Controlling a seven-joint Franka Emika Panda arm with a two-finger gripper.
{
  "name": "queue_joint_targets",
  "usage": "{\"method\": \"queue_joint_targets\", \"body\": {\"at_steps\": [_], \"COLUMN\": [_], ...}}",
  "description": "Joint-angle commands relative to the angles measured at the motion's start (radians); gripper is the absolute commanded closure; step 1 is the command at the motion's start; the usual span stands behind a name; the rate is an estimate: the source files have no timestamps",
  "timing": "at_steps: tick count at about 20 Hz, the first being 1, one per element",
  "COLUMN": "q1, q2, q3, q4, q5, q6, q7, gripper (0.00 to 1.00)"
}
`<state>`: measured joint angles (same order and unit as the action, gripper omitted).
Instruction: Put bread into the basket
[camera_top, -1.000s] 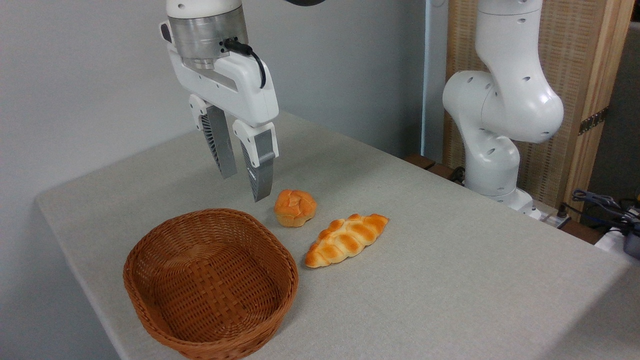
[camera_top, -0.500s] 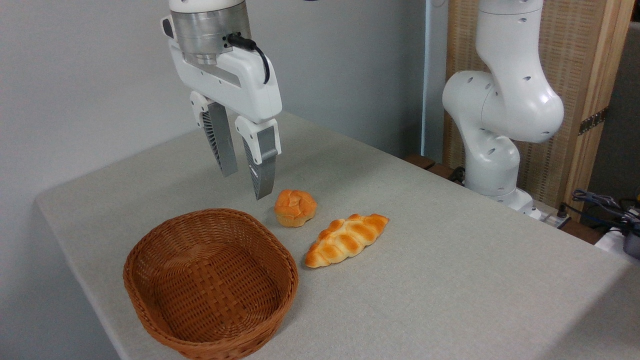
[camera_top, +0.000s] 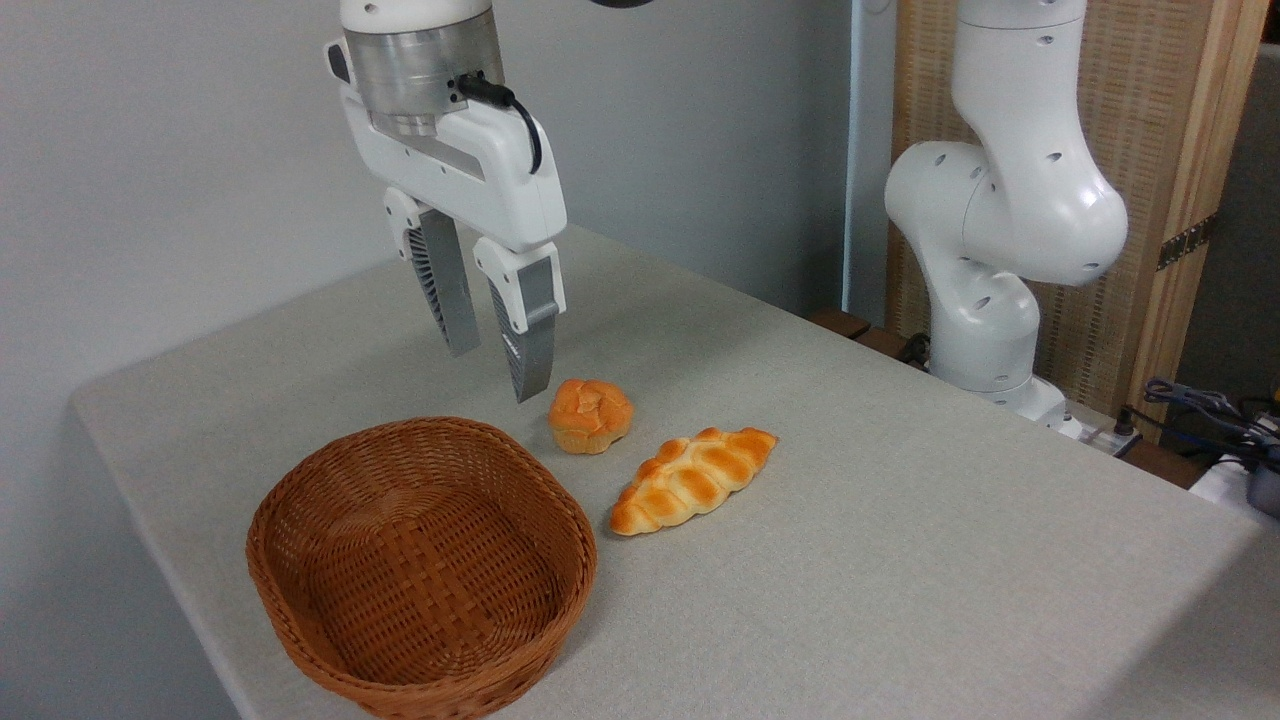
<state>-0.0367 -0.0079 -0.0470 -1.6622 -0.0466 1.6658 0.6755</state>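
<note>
Gripper (camera_top: 495, 375) hangs above the table (camera_top: 900, 560), fingers pointing down, jaws parted with a clear gap between them and nothing held. Fingertips are off the surface; the nearer finger (camera_top: 528, 335) ends lower in the picture than the farther one. A black cable (camera_top: 520, 115) loops off the wrist housing above the fingers.

Bread (camera_top: 692, 478): braided golden-orange loaf, lying flat on the table, below and to the right of the gripper, apart from it and untouched. Long axis runs diagonally, its upper end pointing up-right, its lower end pointing down-left toward the basket. It lies outside the basket, near the right rim, with bare table showing between them.

Basket (camera_top: 300, 500): oval brown wicker, sitting below the gripper and mostly to its left. Its far rim lies just under the fingertips in the picture; whether the gripper is truly over the rim or behind it cannot be settled from this single angle. Woven floor is visible and holds nothing.

Small round orange bun (camera_top: 590, 414): on the table just right of the nearer fingertip and slightly lower, between the gripper and the bread, apart from both. It sits close to the basket's far-right rim without touching it.

Arm base and lower links (camera_top: 1000, 230) stand well to the right of the gripper at the table's far edge. Some cables (camera_top: 1200, 405) lie beyond the table at far right.
</note>
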Motion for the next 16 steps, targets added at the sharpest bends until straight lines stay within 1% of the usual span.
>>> {"method": "queue_joint_targets", "body": {"at_steps": [1,3,5,8,10,12,15,16], "q1": [-0.006,-0.015,-0.029,-0.049,-0.049,-0.049,-0.049,-0.049], "q2": [-0.147,-0.234,-0.320,-0.388,-0.393,-0.388,-0.385,-0.385], "q3": [-0.007,-0.013,-0.013,-0.001,0.002,0.004,0.004,0.004], "q4": [-0.205,-0.347,-0.475,-0.615,-0.672,-0.711,-0.777,-0.800], "q5": [0.011,0.011,0.011,0.019,0.028,0.034,0.037,0.047], "q6": [0.050,0.115,0.132,0.184,0.198,0.232,0.320,0.356], "q7": [0.001,-0.001,0.002,0.041,0.079,0.079,0.085,0.088], "gripper": [0.00,0.00,0.00,0.00,0.00,0.00,0.00,0.00]}}
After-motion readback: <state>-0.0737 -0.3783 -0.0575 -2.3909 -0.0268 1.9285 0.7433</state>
